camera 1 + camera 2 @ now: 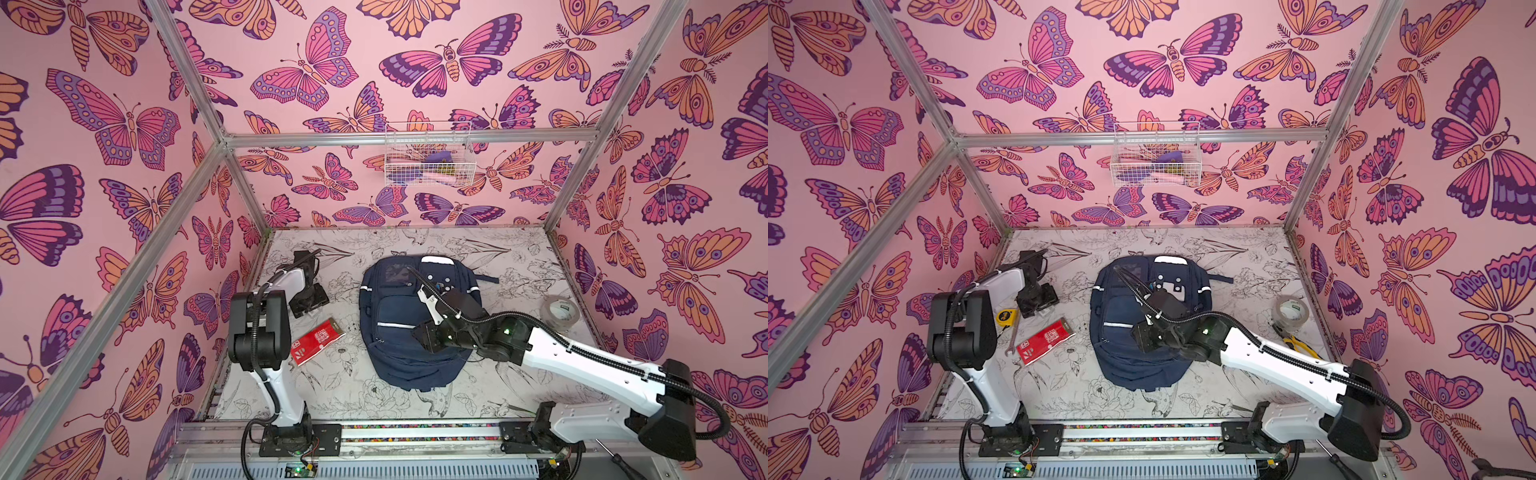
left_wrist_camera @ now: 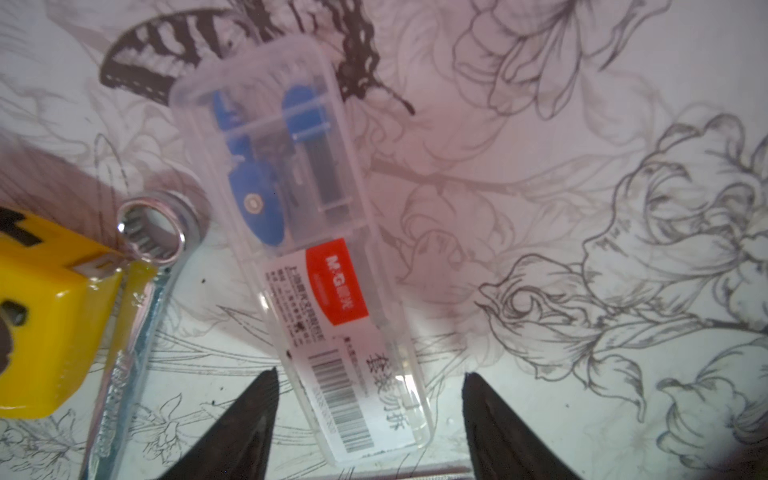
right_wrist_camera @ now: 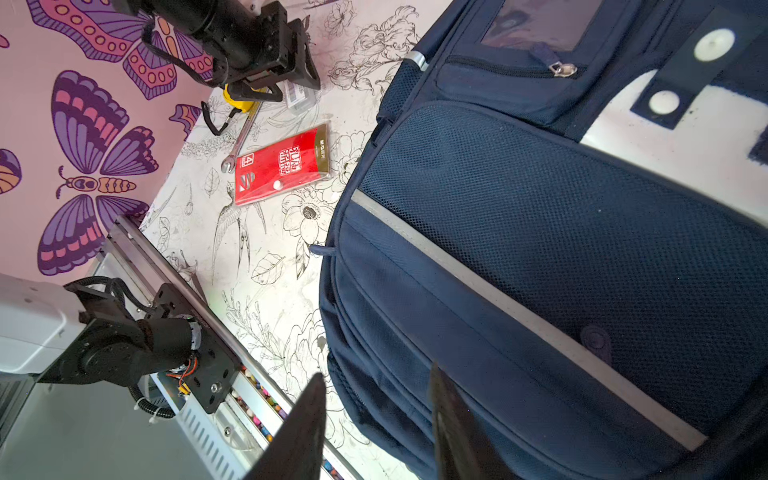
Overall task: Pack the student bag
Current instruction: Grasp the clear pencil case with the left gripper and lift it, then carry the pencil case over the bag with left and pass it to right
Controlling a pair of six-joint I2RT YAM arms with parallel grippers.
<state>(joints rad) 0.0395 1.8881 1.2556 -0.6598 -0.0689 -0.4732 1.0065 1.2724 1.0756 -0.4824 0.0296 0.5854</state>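
Pink butterfly walls (image 1: 374,62), flower-print table (image 1: 353,395); we see left gripper (image 2: 368,374) jaws spread astride case (image 2: 291,166), right gripper (image 3: 376,370) jaws parted at bag (image 3: 540,249) edge, maybe touching.

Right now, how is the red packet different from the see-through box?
The red packet is solid red and hides its inside; the see-through box shows blue parts inside. The red packet is a broad rectangle; the see-through box is long and narrow. The left gripper has open jaws on either side of the see-through box; no gripper is at the red packet. Both lie flat on the flowery table.
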